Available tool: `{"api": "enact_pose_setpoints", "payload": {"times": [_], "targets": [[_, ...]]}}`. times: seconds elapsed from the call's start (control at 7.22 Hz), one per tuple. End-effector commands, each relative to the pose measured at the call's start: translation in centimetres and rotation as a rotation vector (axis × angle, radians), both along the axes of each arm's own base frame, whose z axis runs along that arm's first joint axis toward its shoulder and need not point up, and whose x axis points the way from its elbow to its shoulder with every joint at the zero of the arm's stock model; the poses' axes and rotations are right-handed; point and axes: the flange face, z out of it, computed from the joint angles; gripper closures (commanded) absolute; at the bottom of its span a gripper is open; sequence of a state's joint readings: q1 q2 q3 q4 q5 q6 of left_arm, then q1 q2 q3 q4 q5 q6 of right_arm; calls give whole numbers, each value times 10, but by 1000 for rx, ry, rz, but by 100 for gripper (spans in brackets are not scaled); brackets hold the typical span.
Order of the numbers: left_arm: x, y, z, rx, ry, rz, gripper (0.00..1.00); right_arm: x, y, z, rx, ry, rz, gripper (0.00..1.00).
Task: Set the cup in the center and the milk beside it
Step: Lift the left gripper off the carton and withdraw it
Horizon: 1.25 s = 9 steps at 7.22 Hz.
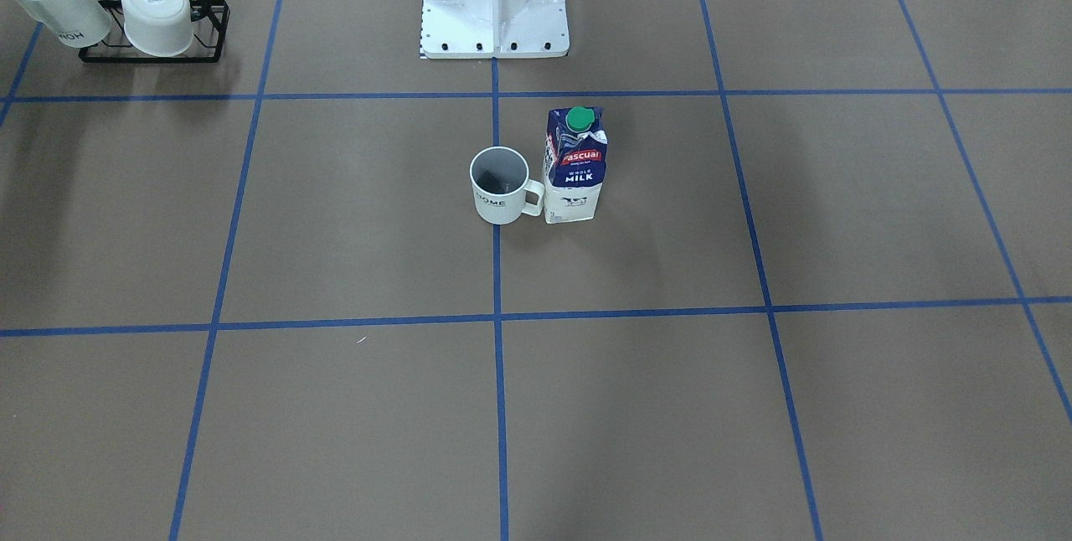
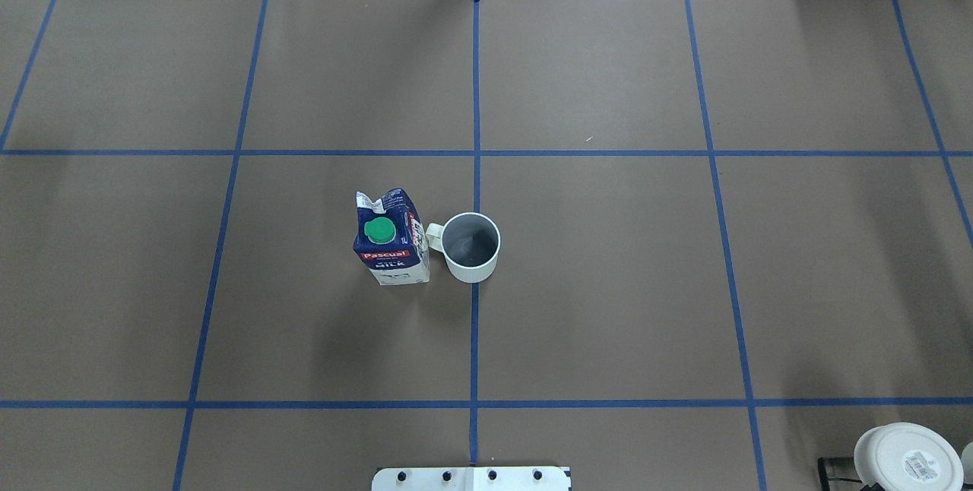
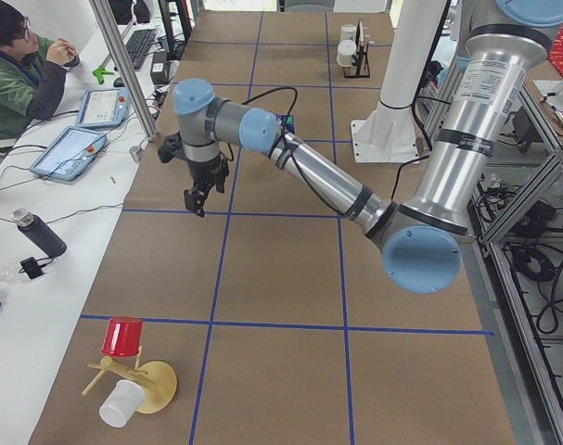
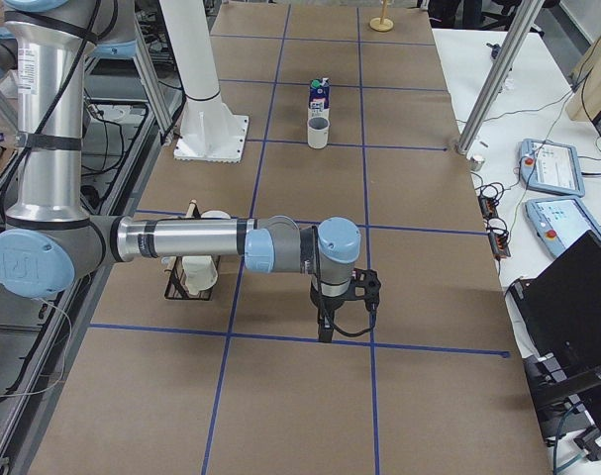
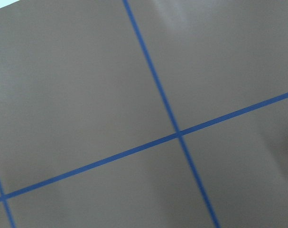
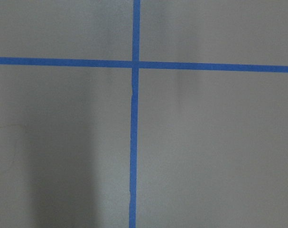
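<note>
- The cup (image 1: 500, 185) stands upright on the centre (image 2: 475, 308) of the brown table, straddling the blue tape line (image 1: 497, 273) that runs down the middle.
- The milk carton (image 1: 574, 166) stands upright just beside it on the robot's left, green cap up. The layout looks like what the task asks for.
- The danger is that tight spacing. The cup's handle points straight at the carton, so a nudge to either one would likely shove the other.
- The carton is tall and narrow, and a sideways knock could tip it onto the cup.
- Such a knock could only come from an arm sweeping back over the middle. Both arms are well away for now, out toward the table's two ends.
- Whether the handle actually touches the carton or stops just short cannot be told from either top view.
- The left gripper (image 3: 198, 199) shows only in the left side view and the right gripper (image 4: 345, 322) in the right one and at the very top edge of the left one. The jaws of both are released.
- Both wrist cameras show only bare table and crossing tape, with no fingers in frame.
- There is a dark patch inside the cup in the front view, and what it is cannot be made out.
- The black rack (image 1: 151, 47) with its two white cups sits far off at a corner, cut off in the overhead view.
</note>
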State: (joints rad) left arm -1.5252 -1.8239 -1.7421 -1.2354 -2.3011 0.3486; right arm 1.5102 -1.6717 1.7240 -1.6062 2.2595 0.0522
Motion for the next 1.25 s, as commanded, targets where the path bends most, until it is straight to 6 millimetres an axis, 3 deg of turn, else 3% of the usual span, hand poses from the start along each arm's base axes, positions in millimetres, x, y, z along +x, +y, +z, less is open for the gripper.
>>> {"api": "enact_pose_setpoints", "payload": {"times": [0.0, 0.42, 0.69, 0.97, 1.11], "targets": [[-31, 40, 101, -120, -1, 16, 2, 1, 1, 4, -7, 5, 1, 0], [-68, 80, 139, -178, 10, -60, 2, 1, 2, 7, -12, 8, 1, 0], [-67, 80, 146, -190, 12, -59, 2, 1, 2, 7, -13, 8, 1, 0], [-64, 107, 157, -186, 11, -101, 2, 1, 2, 9, -17, 7, 1, 0], [-64, 107, 155, -201, 11, -183, 2, 1, 2, 9, -15, 7, 1, 0]]}}
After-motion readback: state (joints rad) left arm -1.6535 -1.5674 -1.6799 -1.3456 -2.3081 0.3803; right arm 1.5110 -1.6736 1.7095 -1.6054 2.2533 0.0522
